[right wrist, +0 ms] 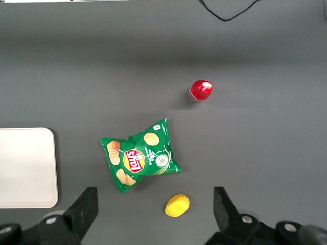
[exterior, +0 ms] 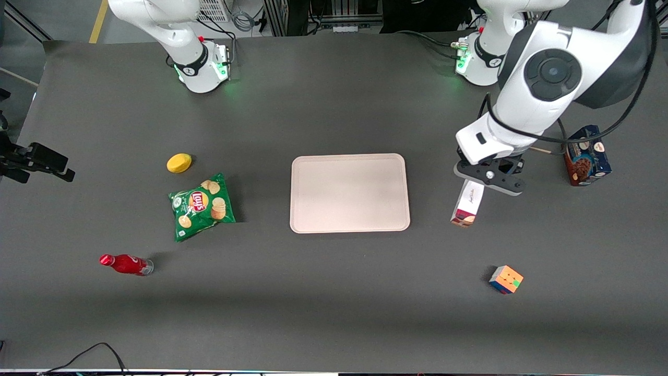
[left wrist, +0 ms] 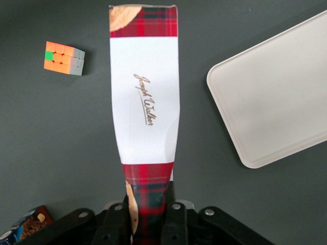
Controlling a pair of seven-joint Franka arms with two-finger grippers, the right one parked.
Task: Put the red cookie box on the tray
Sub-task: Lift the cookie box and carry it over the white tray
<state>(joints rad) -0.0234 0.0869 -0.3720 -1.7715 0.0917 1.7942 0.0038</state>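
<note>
Dark-red plaid cardboard cookie box (left wrist: 145,102), probably light but crushable, is pinched at one end by the black two-finger gripper (left wrist: 151,214) beside the pale pink tray (exterior: 349,192).

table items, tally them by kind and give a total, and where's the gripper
cookie boxes: 2, the red cookie box and a blue cookie box
trays: 1, the tray
chip bags: 1
bottles: 1
puzzle cubes: 1
yellow round things: 1
total: 7
The gripper is shut on the red cookie box's end, beside the tray.
</note>
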